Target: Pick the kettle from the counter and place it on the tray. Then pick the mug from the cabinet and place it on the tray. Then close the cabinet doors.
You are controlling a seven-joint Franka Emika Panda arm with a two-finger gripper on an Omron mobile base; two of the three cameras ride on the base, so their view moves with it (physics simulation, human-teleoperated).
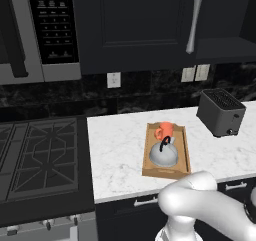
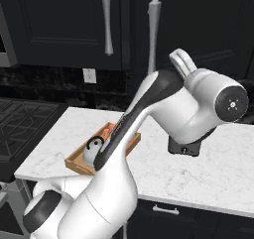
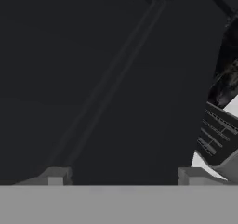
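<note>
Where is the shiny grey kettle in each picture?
Left base view: the kettle sits on the wooden tray, just below centre, in front of the orange mug.
Right base view: the kettle is left of centre, partly behind the white arm.
Hand view: a dark cabinet panel and the toaster.
Shared landmark: the toaster.

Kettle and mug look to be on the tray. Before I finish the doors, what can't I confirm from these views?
- Mug: in the right base view the arm covers nearly all of it.
- Right cabinet door: in the left base view the right edge cuts it off, so how far open it is stays unclear.
- Hand: in the hand view, fingertips stand apart before a dark panel; contact can't be judged.
- Toaster: in the right base view the arm hides most of it.
</note>
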